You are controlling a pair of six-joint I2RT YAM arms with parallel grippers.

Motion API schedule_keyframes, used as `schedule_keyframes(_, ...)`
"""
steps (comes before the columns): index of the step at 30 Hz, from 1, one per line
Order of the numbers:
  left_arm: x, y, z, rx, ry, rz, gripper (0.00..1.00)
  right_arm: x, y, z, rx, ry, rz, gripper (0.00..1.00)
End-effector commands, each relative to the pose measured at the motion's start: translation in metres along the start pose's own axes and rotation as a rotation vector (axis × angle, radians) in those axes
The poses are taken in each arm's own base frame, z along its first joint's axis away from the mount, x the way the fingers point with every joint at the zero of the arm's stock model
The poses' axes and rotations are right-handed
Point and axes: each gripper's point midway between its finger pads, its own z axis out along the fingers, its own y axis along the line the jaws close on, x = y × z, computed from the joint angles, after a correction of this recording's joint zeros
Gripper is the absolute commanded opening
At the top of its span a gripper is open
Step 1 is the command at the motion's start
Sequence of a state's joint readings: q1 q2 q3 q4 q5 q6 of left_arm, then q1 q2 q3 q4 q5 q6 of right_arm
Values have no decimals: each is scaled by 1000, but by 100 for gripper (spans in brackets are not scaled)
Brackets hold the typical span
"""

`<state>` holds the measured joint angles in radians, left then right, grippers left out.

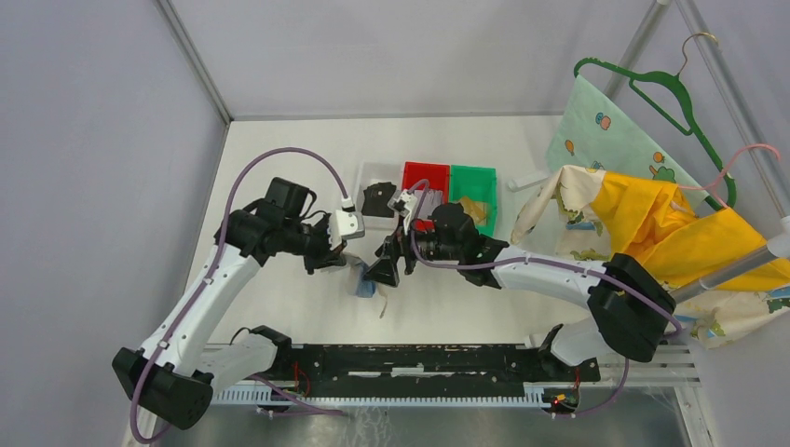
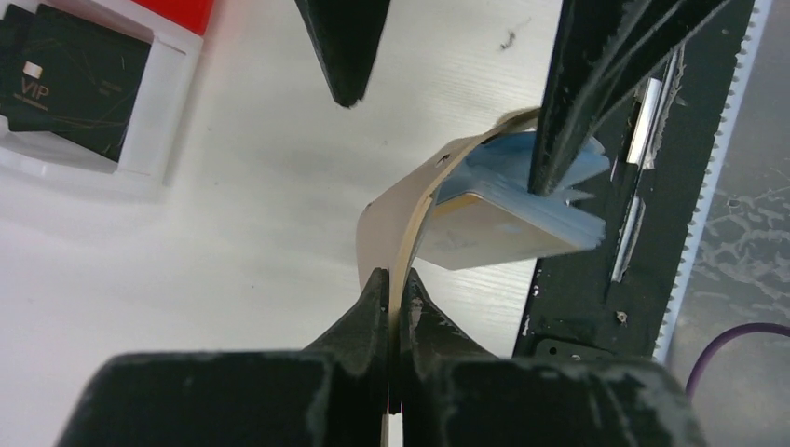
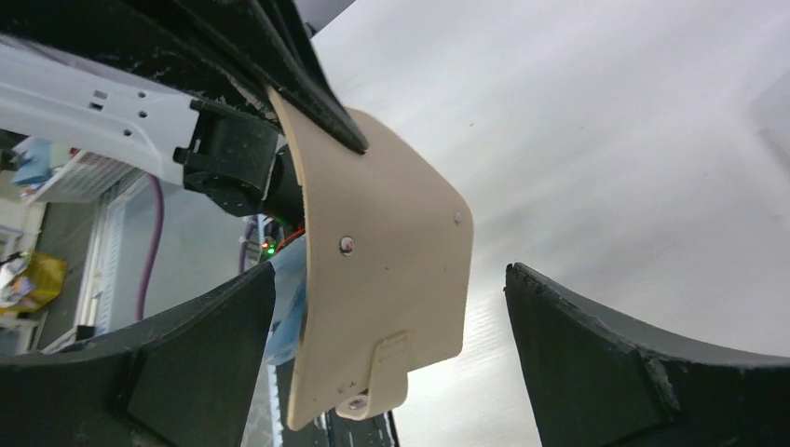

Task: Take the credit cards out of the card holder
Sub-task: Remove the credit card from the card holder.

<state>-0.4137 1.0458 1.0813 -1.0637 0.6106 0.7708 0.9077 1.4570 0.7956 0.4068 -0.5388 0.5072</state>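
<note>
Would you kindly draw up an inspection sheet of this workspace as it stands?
Surface: white table, a few dark specks.
Job's things: tan card holder held off the table, bent open; credit cards sitting in it, edges fanned.
Clutter: white bin with a black VIP card; red bin; green bin; yellow cloth and green hanger at the right.
Tools: left tool shut on the holder's flap; right tool open, straddling the holder, one finger against the cards.
Cables: purple cable looping over each arm.
Surroundings: grey walls, metal frame posts.
</note>
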Motion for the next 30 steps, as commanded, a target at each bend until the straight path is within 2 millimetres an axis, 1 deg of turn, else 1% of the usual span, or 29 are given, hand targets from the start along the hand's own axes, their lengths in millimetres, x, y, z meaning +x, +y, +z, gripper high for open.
schedule_keyframes(1,-7,-7,-12,-10,-7,-44,2,-46,-1,-16,91,-104,-103,98)
schedule_keyframes(3,-7,-6,-15,-25,-3,-39,2,-55,-7,-24,161,-114,-131,98)
schedule_keyframes(4,-8,-6,-16,-28,-3,-40,2,-60,-7,-28,178,-124,-147,98)
schedule_keyframes(6,-11,-5,-18,-30,-5,-45,2,-63,-4,-34,181,-151,-149,98)
schedule_keyframes(8,-15,-4,-20,-30,-10,-60,2,-61,1,-35,158,-157,-143,98)
schedule_keyframes(10,-21,-4,-21,-22,-22,-73,2,-58,8,-30,129,-144,-153,98)
schedule_keyframes(15,-35,-8,-26,1,-59,-89,2,-48,15,-14,98,-84,-208,98)
schedule_keyframes(21,-34,-10,-27,9,-49,-101,2,-51,20,-6,86,-56,-246,98)
schedule_keyframes(24,-36,-11,-28,14,-55,-98,2,-49,14,-2,120,-20,-274,98)
schedule_keyframes(25,-37,-11,-29,16,-59,-96,2,-47,11,-2,132,-8,-283,94)
schedule_keyframes(27,-41,-13,-32,26,-66,-80,3,-41,6,-1,148,20,-292,81)
schedule_keyframes(29,-45,-13,-35,30,-67,-62,3,-35,6,1,131,57,-281,56)
schedule_keyframes(30,-46,-13,-37,36,-65,-47,3,-31,11,3,97,79,-278,43)
